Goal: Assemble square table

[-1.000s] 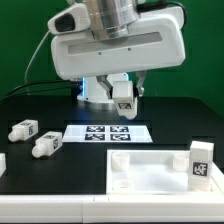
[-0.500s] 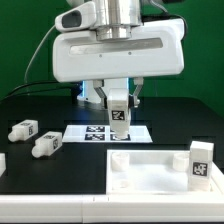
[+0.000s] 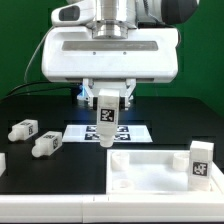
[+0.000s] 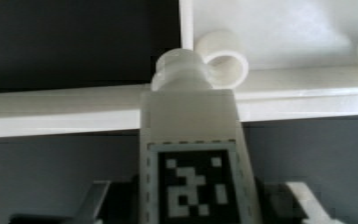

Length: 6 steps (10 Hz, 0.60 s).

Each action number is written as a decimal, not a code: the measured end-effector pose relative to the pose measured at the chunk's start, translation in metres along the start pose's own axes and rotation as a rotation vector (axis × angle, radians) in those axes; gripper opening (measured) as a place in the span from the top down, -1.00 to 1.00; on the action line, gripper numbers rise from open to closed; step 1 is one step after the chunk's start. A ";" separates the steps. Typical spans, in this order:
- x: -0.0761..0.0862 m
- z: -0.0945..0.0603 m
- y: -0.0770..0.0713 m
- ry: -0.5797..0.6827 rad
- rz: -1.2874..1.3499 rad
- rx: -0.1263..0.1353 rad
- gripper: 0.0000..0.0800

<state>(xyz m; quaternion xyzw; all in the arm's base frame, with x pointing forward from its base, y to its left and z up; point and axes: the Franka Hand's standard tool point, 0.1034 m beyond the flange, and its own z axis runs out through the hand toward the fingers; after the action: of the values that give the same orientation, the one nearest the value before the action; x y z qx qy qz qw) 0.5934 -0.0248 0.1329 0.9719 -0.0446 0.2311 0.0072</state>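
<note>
My gripper is shut on a short white table leg that hangs tag-forward above the marker board. In the wrist view the leg runs out from my gripper, and its tip is over the rim of the white square tabletop, near a round socket. The tabletop lies at the front on the exterior view's right. A second leg stands upright on its right end. Two more legs lie on the black table at the exterior view's left.
A further white piece shows partly at the exterior view's left edge. A white bar runs along the front of the table. A green backdrop stands behind the arm.
The gripper has carried the leg toward the exterior view's left and lower, closer to the tabletop's rim. The other legs and the tabletop have not moved.
</note>
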 end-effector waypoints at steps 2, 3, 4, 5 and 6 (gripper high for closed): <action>0.013 0.017 -0.008 -0.018 0.014 0.020 0.29; 0.025 0.024 -0.015 0.027 0.032 0.012 0.29; 0.029 0.030 -0.026 0.087 0.048 -0.006 0.29; 0.025 0.034 -0.029 0.082 0.029 -0.010 0.29; 0.026 0.033 -0.027 0.084 0.032 -0.012 0.29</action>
<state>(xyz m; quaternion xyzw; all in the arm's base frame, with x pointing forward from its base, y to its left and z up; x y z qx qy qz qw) 0.6339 -0.0009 0.1152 0.9605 -0.0612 0.2713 0.0111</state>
